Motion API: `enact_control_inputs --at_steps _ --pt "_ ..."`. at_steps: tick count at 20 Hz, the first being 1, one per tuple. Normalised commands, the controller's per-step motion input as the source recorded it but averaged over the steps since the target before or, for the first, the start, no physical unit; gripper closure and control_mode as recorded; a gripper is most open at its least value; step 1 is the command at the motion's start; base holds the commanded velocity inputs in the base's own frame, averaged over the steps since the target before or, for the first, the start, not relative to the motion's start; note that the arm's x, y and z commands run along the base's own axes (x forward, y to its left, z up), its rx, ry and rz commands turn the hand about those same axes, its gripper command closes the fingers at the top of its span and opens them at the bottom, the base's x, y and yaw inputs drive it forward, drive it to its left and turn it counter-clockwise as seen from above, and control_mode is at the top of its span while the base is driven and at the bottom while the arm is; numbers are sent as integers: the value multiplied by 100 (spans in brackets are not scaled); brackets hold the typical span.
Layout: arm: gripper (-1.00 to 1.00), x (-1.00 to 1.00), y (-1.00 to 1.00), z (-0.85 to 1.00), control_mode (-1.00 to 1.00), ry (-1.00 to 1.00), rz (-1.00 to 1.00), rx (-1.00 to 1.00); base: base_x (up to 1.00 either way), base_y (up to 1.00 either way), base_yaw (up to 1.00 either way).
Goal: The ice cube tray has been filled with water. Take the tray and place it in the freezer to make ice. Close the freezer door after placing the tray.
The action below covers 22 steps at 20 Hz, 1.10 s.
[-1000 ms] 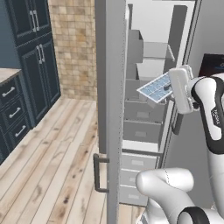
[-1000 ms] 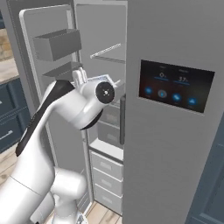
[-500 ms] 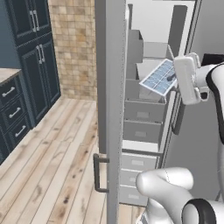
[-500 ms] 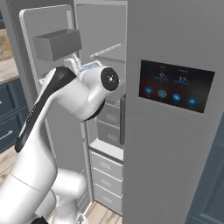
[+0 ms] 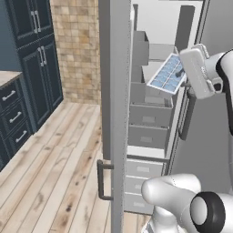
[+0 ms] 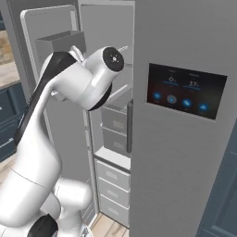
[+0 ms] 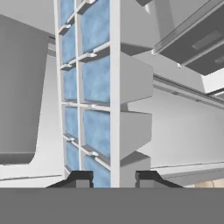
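Note:
The ice cube tray is a white grid of cells holding pale blue water. It hangs tilted in the open freezer, just above the upper grey drawers. My gripper is shut on the tray's near edge, and the white hand reaches in from the right. In the hand view the tray runs up from between my gripper's two dark fingertips. The freezer door stands wide open, edge-on, with its dark bar handle low down. My arm hides the tray in the right base view.
The grey door with the dark display panel is shut on the right. A grey bin hangs inside the open freezer door. Dark blue cabinets line the left wall beyond a wooden floor.
The hand has risen and carried the tray up and a little further toward the freezer's upper shelf. The grip on the tray has stayed the same.

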Motion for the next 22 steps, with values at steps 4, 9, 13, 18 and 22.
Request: enact_control_inputs --at_steps 4,9,13,18,22 --pt "100 3 0 4 -100 0 0 -6 0 0 0" --pt "100 0 0 0 -100 -1 0 -1 0 0 0" --pt "100 -7 0 -3 -100 0 -3 5 0 0 0" --pt "100 -7 0 -1 -100 0 -8 14 0 0 0" --pt "100 -2 0 0 -100 1 -9 18 0 0 0"
